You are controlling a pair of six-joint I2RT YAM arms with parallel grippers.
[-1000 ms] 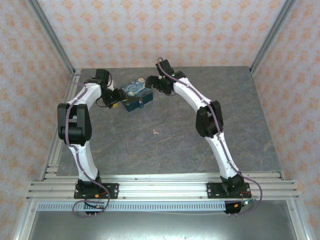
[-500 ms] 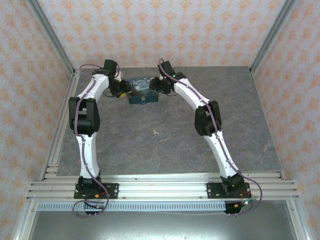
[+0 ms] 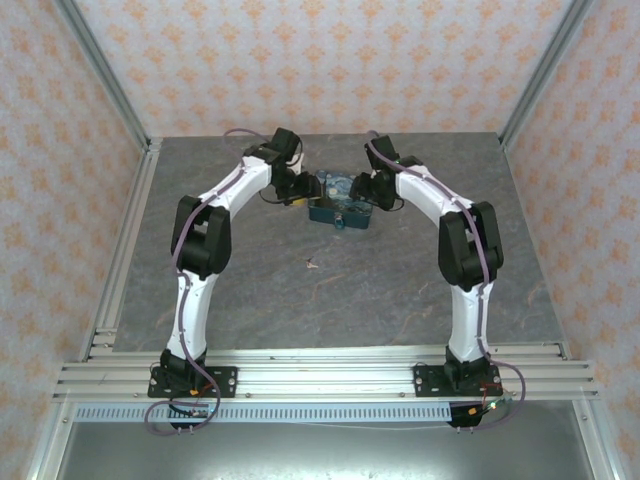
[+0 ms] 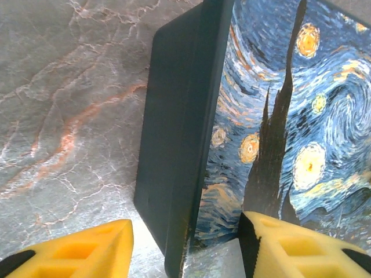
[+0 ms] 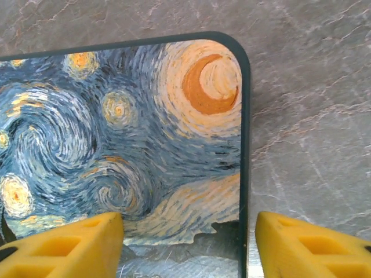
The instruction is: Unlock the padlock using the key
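- Padlock [image 3: 341, 222]: tiny, teal (too small for detail), at the near side of the starry-painted tin [image 3: 333, 196].
- My left gripper [image 4: 185, 246]: fingers spread, straddling the tin's edge.
- My right gripper [image 5: 189, 240]: spread across the tin's corner.

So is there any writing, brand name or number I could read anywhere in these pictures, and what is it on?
No readable text in any of these views.
Tin box: its lid carries a swirling starry-night painting, with no words or numbers.
Padlock: too small in the overhead view to show any marking.
Wallpaper: a repeating orange ornament, no lettering.
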